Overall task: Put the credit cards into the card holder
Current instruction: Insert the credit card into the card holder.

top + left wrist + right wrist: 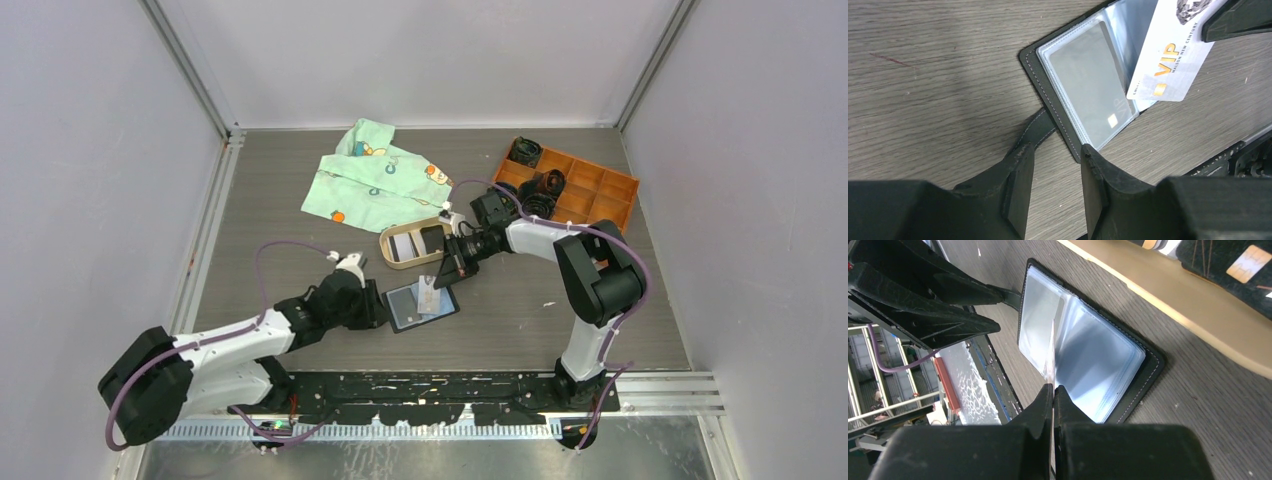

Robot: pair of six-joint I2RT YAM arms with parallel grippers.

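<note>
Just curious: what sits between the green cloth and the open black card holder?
A tan oval tray holding several cards, as the top view shows.

Tray (410, 265) just behind card holder (404, 306)

White card (1173, 52) reads "VIP"

Black card holder (1080, 90) open flat; white VIP card (1170, 55) prob. touching it.
</note>
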